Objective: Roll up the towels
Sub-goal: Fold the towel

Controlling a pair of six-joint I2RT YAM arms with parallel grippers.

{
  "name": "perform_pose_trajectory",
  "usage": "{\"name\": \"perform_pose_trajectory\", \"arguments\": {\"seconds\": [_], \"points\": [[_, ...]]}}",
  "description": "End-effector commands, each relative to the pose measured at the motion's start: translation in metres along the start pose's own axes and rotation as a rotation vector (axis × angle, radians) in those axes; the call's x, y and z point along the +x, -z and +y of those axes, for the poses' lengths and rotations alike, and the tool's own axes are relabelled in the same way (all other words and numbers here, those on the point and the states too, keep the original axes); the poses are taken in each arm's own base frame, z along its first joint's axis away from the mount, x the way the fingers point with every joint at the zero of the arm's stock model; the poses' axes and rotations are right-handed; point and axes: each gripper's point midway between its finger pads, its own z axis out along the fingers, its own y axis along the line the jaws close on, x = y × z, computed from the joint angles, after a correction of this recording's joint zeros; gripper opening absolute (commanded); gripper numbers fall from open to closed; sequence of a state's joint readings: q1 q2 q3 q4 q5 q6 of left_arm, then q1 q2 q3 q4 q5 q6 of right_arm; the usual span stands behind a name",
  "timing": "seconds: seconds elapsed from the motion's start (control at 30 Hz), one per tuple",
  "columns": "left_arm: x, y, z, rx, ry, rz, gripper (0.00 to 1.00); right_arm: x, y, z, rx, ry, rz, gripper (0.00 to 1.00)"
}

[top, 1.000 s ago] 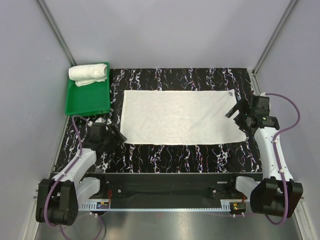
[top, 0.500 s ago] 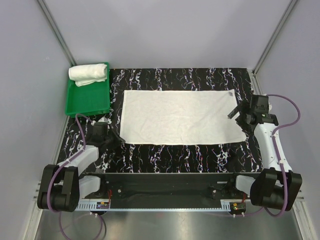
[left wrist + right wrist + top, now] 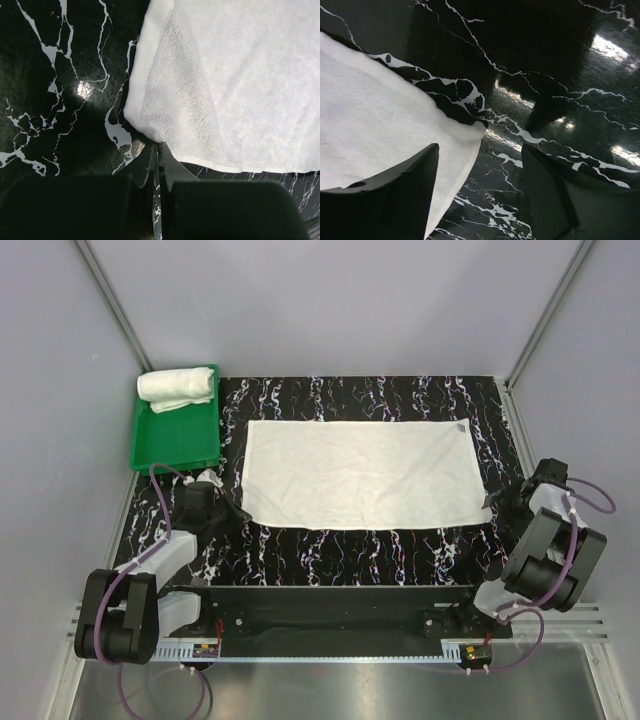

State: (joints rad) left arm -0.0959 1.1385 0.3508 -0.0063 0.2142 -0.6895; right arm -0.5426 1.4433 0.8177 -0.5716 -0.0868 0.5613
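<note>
Your left fingers [image 3: 144, 167] have just snapped together at the flat towel's [image 3: 240, 85] near-left corner; whether they caught cloth, you can't tell. Your right fingers [image 3: 395, 187] are narrowing but still apart, straddling its near-right corner on the tabletop [image 3: 560, 75]. Rolling hasn't begun; the rolled towel [image 3: 178, 387] waits in the green tray [image 3: 175, 445].

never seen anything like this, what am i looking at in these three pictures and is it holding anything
Two robot arms are bolted at the near edge of a black marbled table, each ending in a two-finger gripper. The wide picture looks down from above; the other two come from cameras on the wrists. One white towel lies spread flat; a rolled towel sits in a green tray. The left gripper is shut right at the flat towel's near left corner; whether it pinches cloth is unclear. The right gripper is open, the near right corner showing between its fingers.
</note>
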Motion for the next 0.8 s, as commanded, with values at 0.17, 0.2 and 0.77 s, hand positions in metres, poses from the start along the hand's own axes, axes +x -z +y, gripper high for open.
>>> {"name": "perform_pose_trajectory", "arguments": {"seconds": [0.17, 0.2, 0.77], "points": [[-0.020, 0.001, -0.023, 0.104, -0.044, -0.073, 0.01, -0.015, -0.023, 0.008, -0.015, -0.005, -0.013, 0.63], [-0.019, 0.001, -0.023, 0.103, -0.042, -0.071, 0.01, -0.014, -0.027, 0.007, -0.006, -0.006, -0.004, 0.61], [-0.015, -0.006, -0.026, 0.127, -0.035, -0.039, 0.00, -0.010, -0.034, 0.015, -0.059, -0.006, 0.022, 0.09]]}}
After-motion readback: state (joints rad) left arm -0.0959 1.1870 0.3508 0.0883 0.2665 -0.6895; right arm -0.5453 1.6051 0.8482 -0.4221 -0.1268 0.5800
